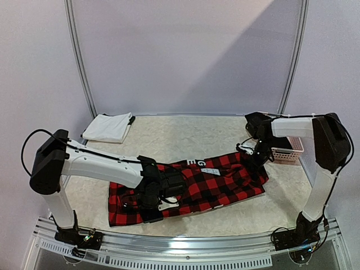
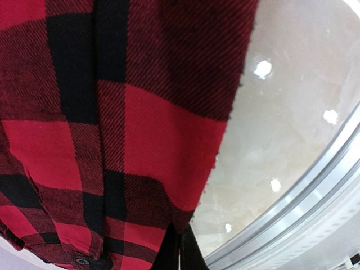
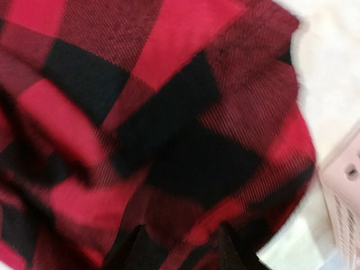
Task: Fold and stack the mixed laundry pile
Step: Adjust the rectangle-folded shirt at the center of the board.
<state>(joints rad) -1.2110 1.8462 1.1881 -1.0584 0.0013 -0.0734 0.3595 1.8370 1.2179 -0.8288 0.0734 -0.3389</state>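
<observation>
The red-and-black checked flannel shirt (image 1: 214, 183) lies spread across the middle of the table. My left gripper (image 1: 153, 203) is over its near left part. In the left wrist view the gripper (image 2: 181, 250) is shut and pinches the shirt's edge (image 2: 140, 140), with bare table to its right. My right gripper (image 1: 260, 160) is at the shirt's far right end. In the blurred right wrist view it (image 3: 180, 247) stands open, low over the rumpled shirt (image 3: 169, 112). A folded white cloth (image 1: 107, 128) lies at the back left. No dark green pieces show.
A small pink perforated basket (image 1: 288, 149) stands at the right edge, close to my right gripper, and shows in the right wrist view (image 3: 344, 197). A metal rail (image 1: 180, 247) runs along the table's near edge. Flat panels with straight metal posts stand behind.
</observation>
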